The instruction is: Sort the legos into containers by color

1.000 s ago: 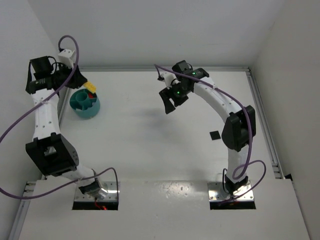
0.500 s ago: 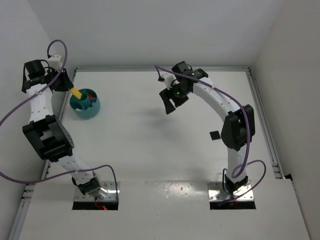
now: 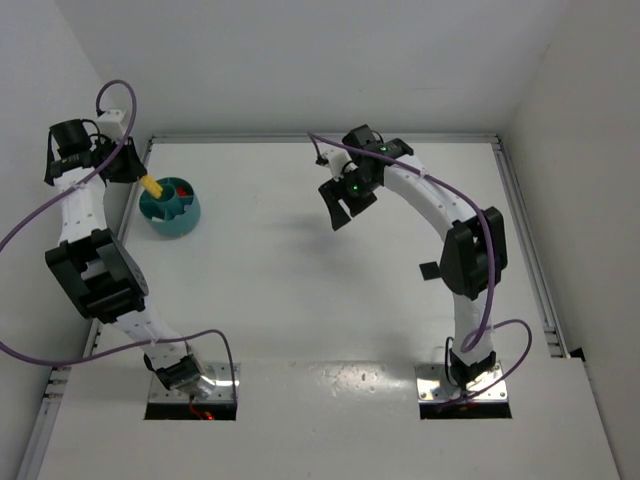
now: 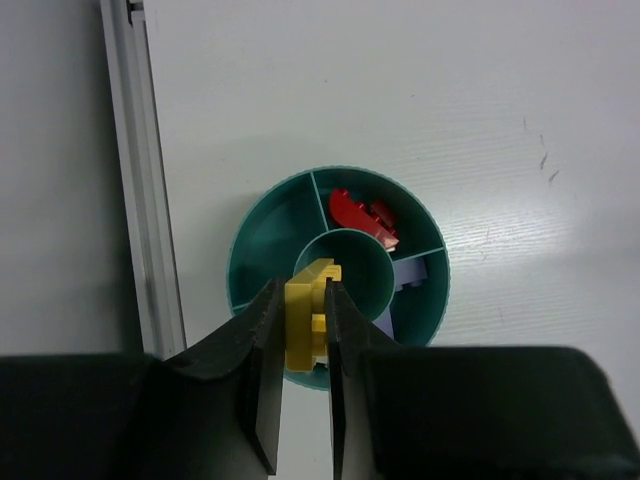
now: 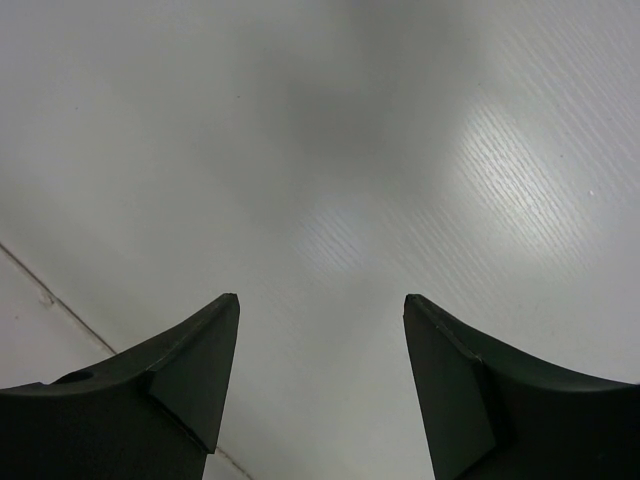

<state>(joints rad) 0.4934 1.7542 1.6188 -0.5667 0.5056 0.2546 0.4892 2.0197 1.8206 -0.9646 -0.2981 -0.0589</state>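
Left wrist view, item by item.

- Left claw [image 4: 303,290]: clenched on a yellow brick [image 4: 305,330], which is pinched upright between both fingers, its top poking out past the fingertips.
- Teal bowl [image 4: 236,262]: found directly beneath and just beyond the fingertips. It is divided by inner walls around a round centre well [image 4: 362,272]. The same bowl [image 3: 172,215] is seen in the top external view under the claw, with the brick [image 3: 152,186] over its near rim.
- Red bricks [image 4: 362,215]: lodged in the compartment beyond the fingertips, off to one side.
- Pale blue brick [image 4: 410,272]: lodged in the next compartment round, level with the fingertips.
- Compartment on the opposite side, nearest the rail [image 4: 140,200]: shown bare. The section under the fingers is hidden.
- Right claw [image 5: 320,297]: released, nothing between its fingers, held over bare table [image 5: 350,150], well apart from the bowl.

Handling note, offered as judgement: the step in hand is taken to be the drop of the yellow brick.

- The brick tip is best carried clear of the dividing walls and centred over a section holding no other colour.
- It should be kept away from the red and blue sections.
- The claw is best lowered close to the rim before release, so that a bounce across a wall is avoided.
- The fingers should be opened only a little and lifted straight away, lest the light bowl be nudged.
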